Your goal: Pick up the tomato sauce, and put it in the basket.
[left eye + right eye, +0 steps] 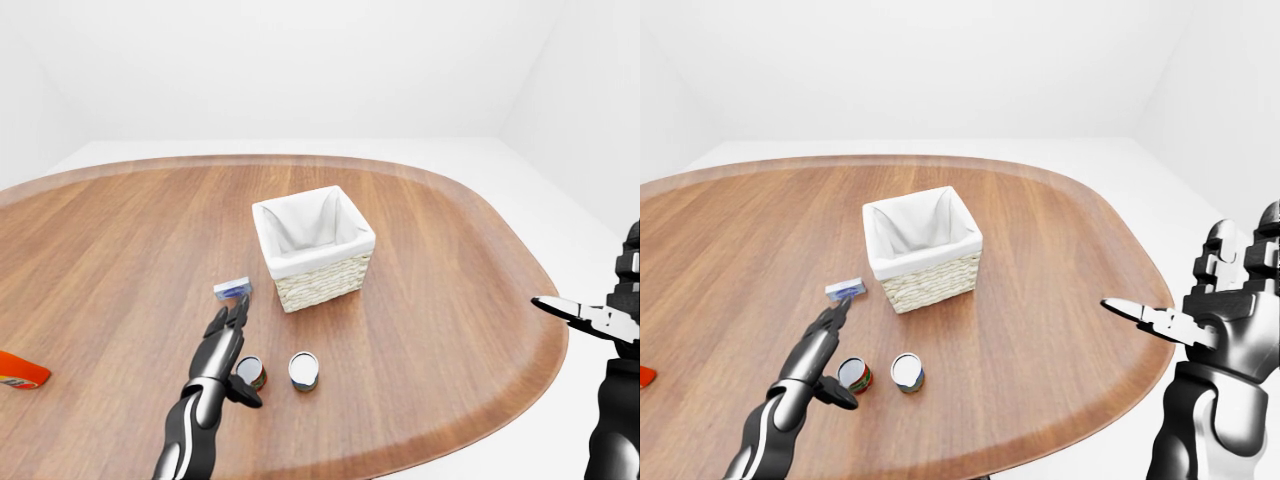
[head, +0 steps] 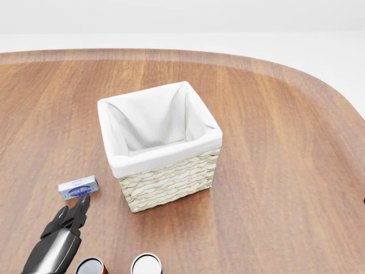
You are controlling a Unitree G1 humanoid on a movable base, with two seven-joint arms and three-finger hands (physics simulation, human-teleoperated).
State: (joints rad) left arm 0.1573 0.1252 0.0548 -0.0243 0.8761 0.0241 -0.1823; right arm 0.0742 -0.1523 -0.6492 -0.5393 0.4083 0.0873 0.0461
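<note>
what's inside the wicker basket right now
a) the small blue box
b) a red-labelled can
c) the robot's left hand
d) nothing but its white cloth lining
d, the basket shows only its white lining, while the two cans, the small blue box and the left hand are all outside it on the table.
</note>
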